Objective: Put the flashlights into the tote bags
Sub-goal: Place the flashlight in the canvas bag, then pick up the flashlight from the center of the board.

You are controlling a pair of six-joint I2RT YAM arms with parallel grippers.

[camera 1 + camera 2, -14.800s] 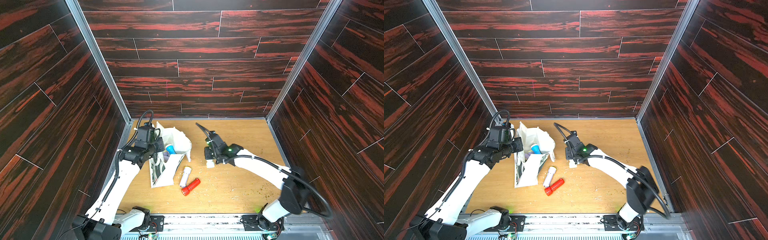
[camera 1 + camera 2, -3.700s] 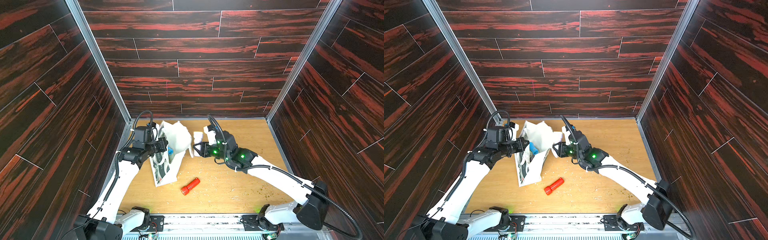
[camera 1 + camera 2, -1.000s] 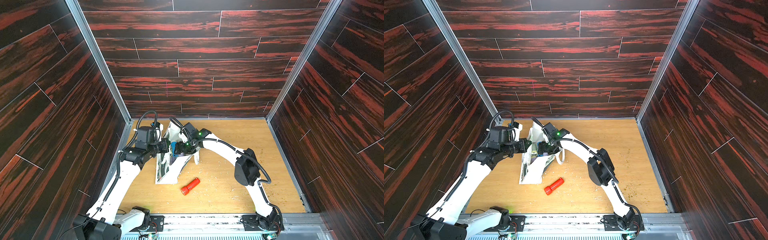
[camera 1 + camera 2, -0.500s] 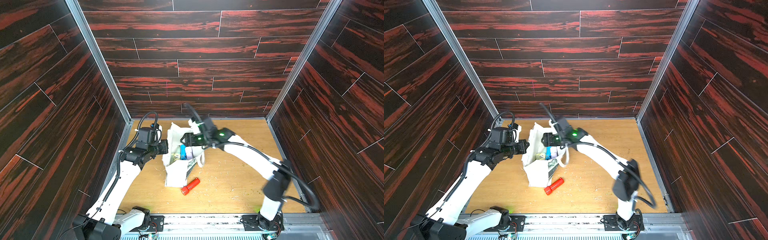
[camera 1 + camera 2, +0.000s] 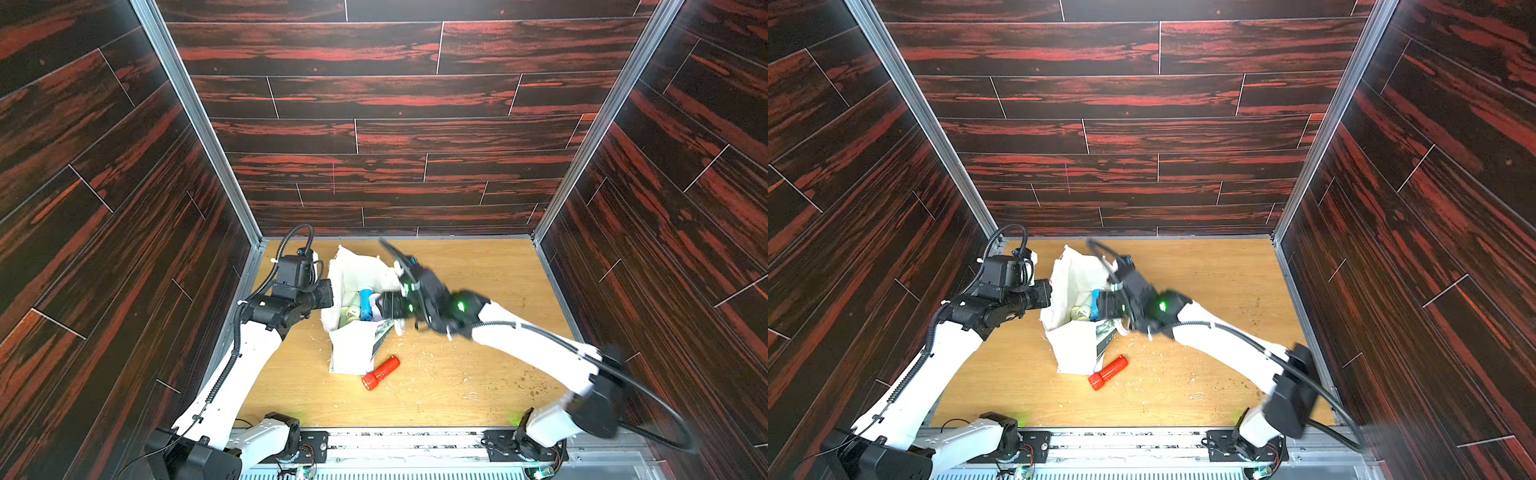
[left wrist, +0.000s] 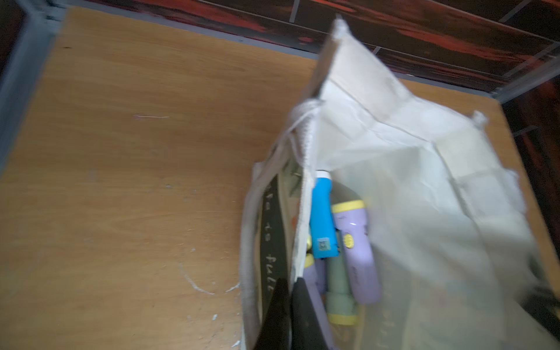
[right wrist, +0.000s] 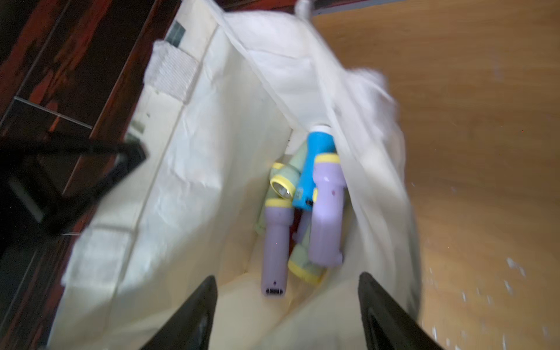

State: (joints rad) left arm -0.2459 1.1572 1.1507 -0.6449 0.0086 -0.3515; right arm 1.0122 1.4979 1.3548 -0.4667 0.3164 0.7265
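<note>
The off-white tote bag (image 5: 351,349) (image 5: 1073,349) stands with its mouth open at the table's left middle, and its dark printed side (image 6: 272,230) faces outward. Several flashlights lie inside it: a blue one (image 7: 315,169) (image 6: 322,218) (image 5: 365,303), lilac ones (image 7: 327,218) (image 6: 357,248) and a pale green one (image 6: 338,288). One red flashlight (image 5: 380,372) (image 5: 1108,372) lies on the table against the bag's front corner. My left gripper (image 6: 291,291) (image 5: 330,297) is shut on the bag's rim. My right gripper (image 7: 288,281) (image 5: 386,305) hangs open over the bag's mouth, with nothing between its fingers.
The wooden table (image 5: 478,291) is boxed in by dark red-streaked panel walls on three sides. White crumbs (image 5: 419,357) speckle the surface right of the bag. Both arm bases sit on the metal rail (image 5: 395,444) at the front edge.
The bag, slumped a second ago with my right gripper reaching into it, now stands more upright and open. My right arm has swung back to the right; the left still grips the rim.
</note>
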